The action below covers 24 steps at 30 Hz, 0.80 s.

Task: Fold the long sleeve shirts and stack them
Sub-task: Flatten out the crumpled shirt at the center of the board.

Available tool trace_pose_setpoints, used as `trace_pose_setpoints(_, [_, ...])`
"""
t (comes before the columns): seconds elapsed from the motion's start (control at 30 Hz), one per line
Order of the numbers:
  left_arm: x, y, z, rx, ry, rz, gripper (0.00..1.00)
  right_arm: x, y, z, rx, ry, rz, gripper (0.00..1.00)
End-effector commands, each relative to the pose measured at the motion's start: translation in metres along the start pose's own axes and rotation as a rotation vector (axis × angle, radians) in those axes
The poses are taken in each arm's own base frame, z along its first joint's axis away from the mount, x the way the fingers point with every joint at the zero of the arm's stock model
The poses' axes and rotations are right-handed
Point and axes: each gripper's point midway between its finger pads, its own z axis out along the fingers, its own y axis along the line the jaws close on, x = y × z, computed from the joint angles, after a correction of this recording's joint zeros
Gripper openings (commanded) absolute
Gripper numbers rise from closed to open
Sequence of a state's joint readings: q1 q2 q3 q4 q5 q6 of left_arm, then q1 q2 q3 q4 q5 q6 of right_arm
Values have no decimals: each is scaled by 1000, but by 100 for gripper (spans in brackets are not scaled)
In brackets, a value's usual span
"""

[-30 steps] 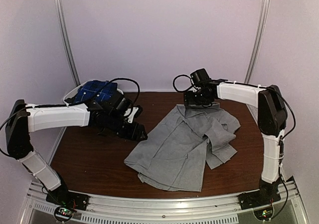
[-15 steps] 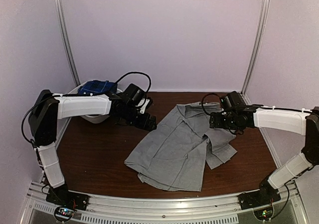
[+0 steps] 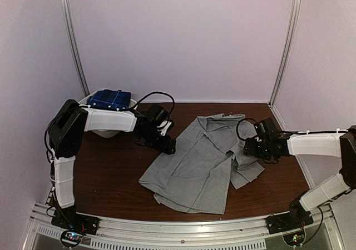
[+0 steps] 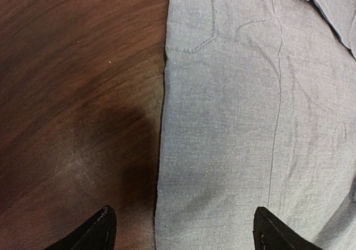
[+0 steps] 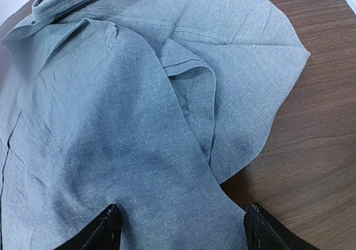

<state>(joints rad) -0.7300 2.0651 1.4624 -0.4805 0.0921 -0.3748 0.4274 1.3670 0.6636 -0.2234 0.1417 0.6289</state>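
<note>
Grey shirt [image 3: 194, 161], spread rumpled, collar farthest, blue plaid shirt [image 3: 109, 99], neatly folded, far left

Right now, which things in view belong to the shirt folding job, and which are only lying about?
Belong to the job: grey shirt; blue plaid shirt.
Belong to the job too: white basket holding the plaid shirt; brown table. Only lying about: nothing.

grey shirt [image 3: 200, 161], blue plaid shirt [image 3: 109, 99], brown table [image 3: 105, 178]
</note>
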Motion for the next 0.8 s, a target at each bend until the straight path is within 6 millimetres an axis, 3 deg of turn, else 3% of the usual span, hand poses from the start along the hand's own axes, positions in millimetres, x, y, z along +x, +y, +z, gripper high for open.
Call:
trace_pose_setpoints(0.0, [12,-8,13,25,35,15,83,-6,10,9,-91,-14,69,72])
trace_pose_setpoints(0.1, [22,-17,18,46,63,15,72,-10,8,13,-102,-14,83,51])
trace_pose_setpoints(0.2, [29,-28,20,66,80,11,46,-22,-1,16,-83,-29,92,24])
trace_pose_setpoints(0.3, [37,-45,20,91,98,15,21,-41,-17,20,-48,-51,101,8])
trace_pose_setpoints(0.37, [42,-60,19,111,106,24,12,-56,-27,21,-22,-69,100,3])
trace_pose_setpoints(0.53, [50,-106,10,180,115,40,2,-89,-45,20,16,-105,103,5])
trace_pose_setpoints(0.67, [46,-123,2,192,95,38,2,-89,-52,10,38,-97,95,30])
trace_pose_setpoints(0.77, [41,-121,-3,174,73,23,2,-69,-60,1,40,-74,111,45])
